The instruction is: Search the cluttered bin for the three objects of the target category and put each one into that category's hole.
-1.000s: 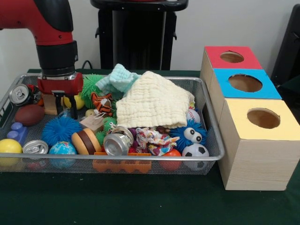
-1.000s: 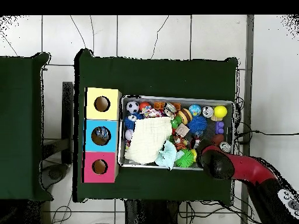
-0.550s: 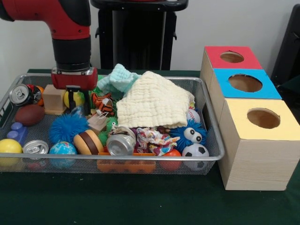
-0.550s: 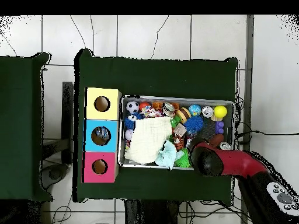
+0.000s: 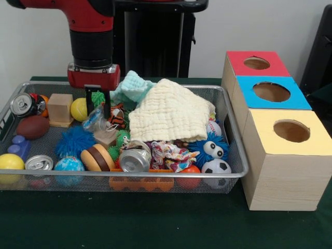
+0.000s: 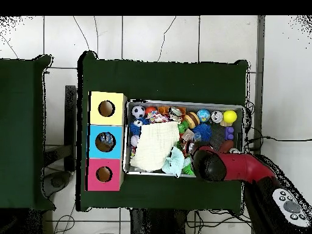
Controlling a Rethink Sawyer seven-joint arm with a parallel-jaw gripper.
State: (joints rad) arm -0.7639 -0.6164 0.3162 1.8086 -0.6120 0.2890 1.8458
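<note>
- The pincer (image 5: pixel 97 108) hangs low over the left half of the wire bin (image 5: pixel 234 136), its fingers closed on a clear crinkled wrapper (image 5: pixel 94 120).
- A cream cloth (image 5: pixel 170 111) covers the bin's middle.
- Three holed boxes (image 5: pixel 280 129) stand beside the bin.

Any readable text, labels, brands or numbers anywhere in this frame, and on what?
None can be read.
The cans show only bare metal ends; any print on their sides is hidden.
The three boxes carry plain colour tops, no lettering.
The arm shows no legible marking.
</note>
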